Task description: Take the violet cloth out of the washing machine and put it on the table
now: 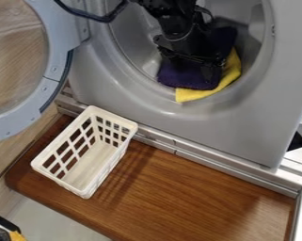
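Door (pixel 53 52): open
Basket (pixel 115 116): 1, white, on table (pixel 191 197)
Violet cloth (pixel 173 77): in washer (pixel 222 129) opening
Gripper (pixel 194 59): at violet cloth; can't tell if wide, narrow or holding
Yellow cloth (pixel 192 94): 1, partly under violet

Looks like a laundry spot, judging by the washer (pixel 234 122) at upper right, its open door (pixel 59 42) at upper left and a basket (pixel 84 192) at centre left. Cannot be pinned to home or lab.
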`<move>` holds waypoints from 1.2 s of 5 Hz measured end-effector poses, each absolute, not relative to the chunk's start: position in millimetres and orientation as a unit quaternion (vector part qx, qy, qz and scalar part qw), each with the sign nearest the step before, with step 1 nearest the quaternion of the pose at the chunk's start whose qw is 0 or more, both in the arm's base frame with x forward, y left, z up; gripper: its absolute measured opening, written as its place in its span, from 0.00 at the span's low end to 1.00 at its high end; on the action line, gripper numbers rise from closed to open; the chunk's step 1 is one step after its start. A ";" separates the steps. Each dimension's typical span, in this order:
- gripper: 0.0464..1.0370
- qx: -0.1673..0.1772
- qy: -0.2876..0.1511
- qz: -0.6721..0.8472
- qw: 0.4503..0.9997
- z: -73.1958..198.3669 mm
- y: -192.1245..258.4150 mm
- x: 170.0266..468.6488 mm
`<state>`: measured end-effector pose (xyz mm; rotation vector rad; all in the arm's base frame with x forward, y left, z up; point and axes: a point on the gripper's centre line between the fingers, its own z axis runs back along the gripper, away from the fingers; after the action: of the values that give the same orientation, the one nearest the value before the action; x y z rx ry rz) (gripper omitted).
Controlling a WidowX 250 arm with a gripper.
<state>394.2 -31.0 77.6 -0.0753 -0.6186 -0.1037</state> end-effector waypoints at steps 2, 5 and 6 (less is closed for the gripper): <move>0.65 -0.020 -0.274 -0.038 0.961 52.7 -25.6 402.6; 0.06 -0.022 -0.271 -0.050 0.961 53.1 -26.4 393.5; 0.03 -0.044 -0.307 -0.049 0.949 82.1 -21.6 385.4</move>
<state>385.4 -21.6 82.1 -0.0893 -0.6244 -0.1006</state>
